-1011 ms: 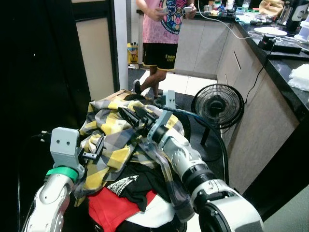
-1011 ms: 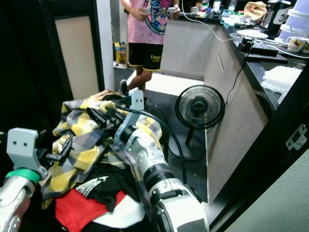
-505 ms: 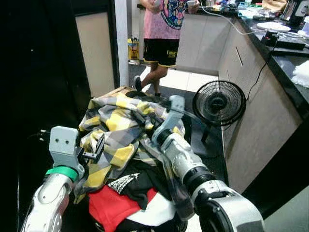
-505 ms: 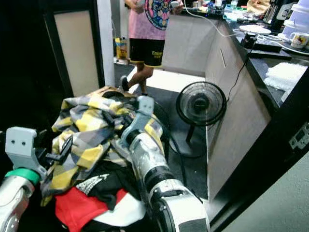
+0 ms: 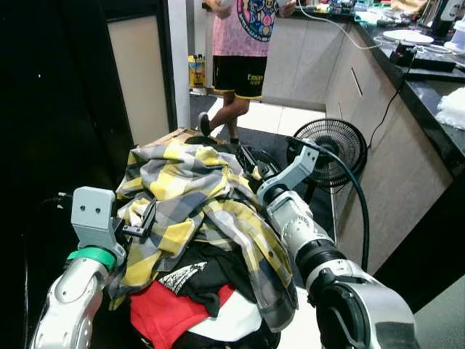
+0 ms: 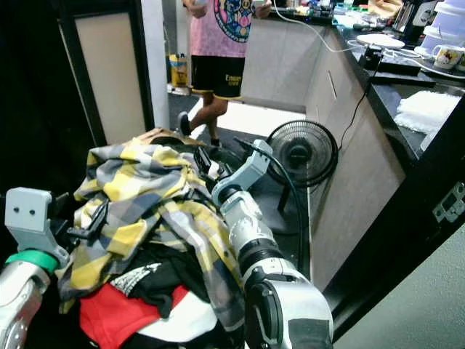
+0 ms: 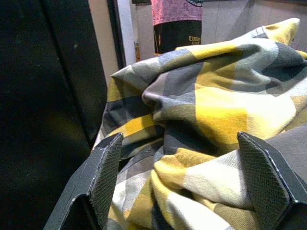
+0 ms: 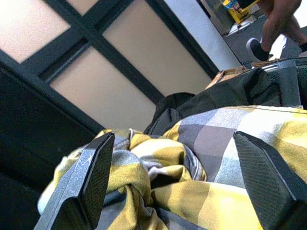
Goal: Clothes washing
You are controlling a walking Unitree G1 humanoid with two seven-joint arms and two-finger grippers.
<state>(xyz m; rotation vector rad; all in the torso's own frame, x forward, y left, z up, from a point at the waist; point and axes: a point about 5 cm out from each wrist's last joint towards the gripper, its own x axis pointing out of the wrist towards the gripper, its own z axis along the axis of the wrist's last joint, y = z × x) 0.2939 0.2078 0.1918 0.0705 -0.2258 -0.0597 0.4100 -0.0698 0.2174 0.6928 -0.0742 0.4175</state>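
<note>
A yellow and grey plaid shirt lies draped over a heap of clothes, above a black garment, a red one and a white one. My left gripper is at the heap's near left side. In the left wrist view it is open, with plaid folds bulging between the fingers. My right gripper is at the heap's far right edge. It is open too, with the plaid shirt just beyond its fingers.
A person in a pink top and black shorts stands in the passage behind the heap. A black floor fan stands to the right against the cabinets. A dark counter carries dishes. A dark door frame borders the left.
My right arm has swung from across the top of the shirt to the heap's far right edge. The shirt now spreads over the heap and hangs down its front. The left gripper has hardly moved.
</note>
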